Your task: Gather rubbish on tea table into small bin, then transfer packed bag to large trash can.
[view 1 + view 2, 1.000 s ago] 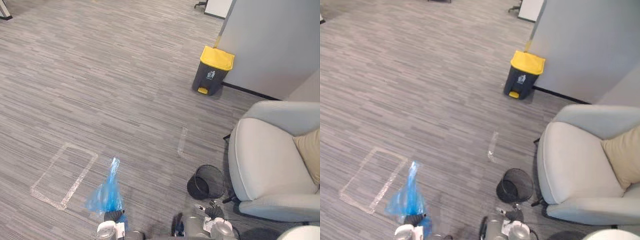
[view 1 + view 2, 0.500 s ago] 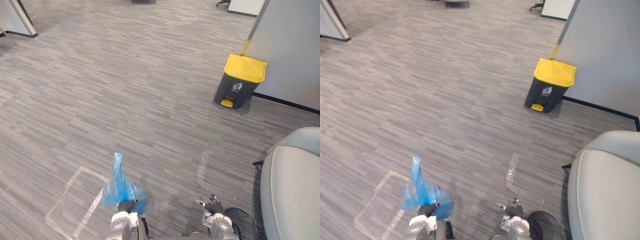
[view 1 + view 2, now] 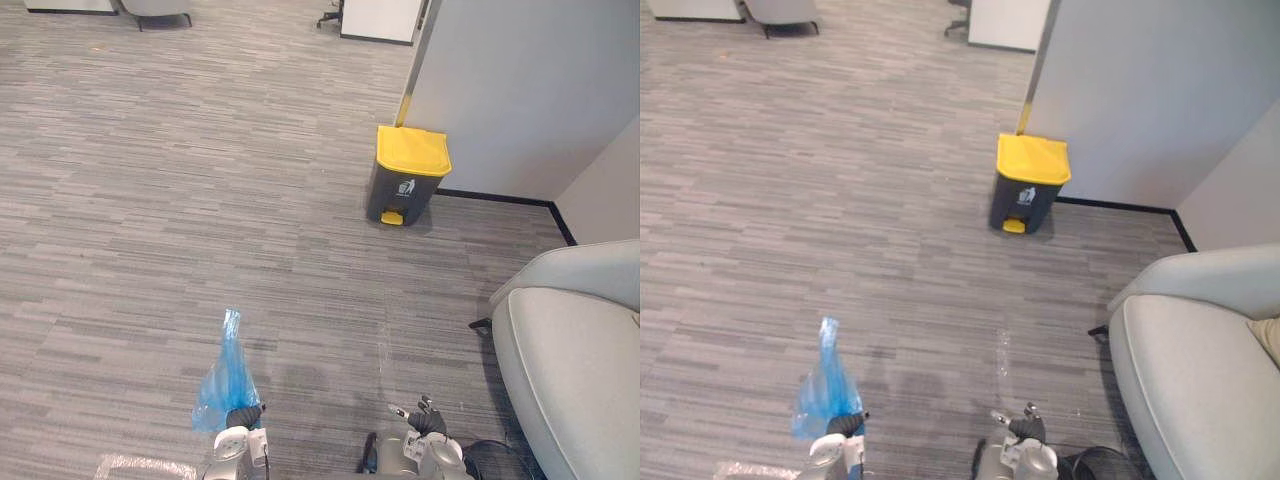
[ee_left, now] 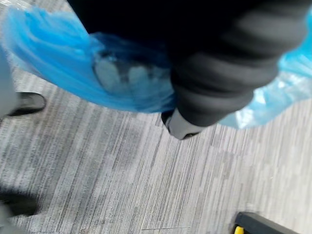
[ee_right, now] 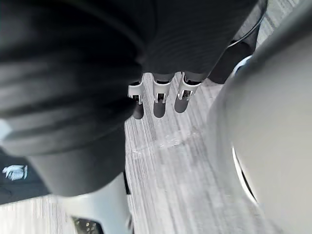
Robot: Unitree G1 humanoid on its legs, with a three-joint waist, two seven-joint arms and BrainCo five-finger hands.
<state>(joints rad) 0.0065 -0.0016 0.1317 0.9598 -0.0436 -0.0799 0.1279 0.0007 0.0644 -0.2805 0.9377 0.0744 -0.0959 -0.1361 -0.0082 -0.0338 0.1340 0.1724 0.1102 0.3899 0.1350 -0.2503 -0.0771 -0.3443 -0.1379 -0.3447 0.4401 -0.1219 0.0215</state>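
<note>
Bag (image 3: pixel 222 383), clutched atop left robot hand (image 3: pixel 239 414)

Left hand (image 3: pixel 241 416) clenched on bag (image 3: pixel 222 383); right hand (image 5: pixel 158 97) relaxed.

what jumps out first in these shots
The bright blue bag catches the eye first, sticking up from the left hand low in the eye views. Next comes the yellow-lidded trash can standing ahead against the grey wall. The pale armchair sits at the right edge.
</note>
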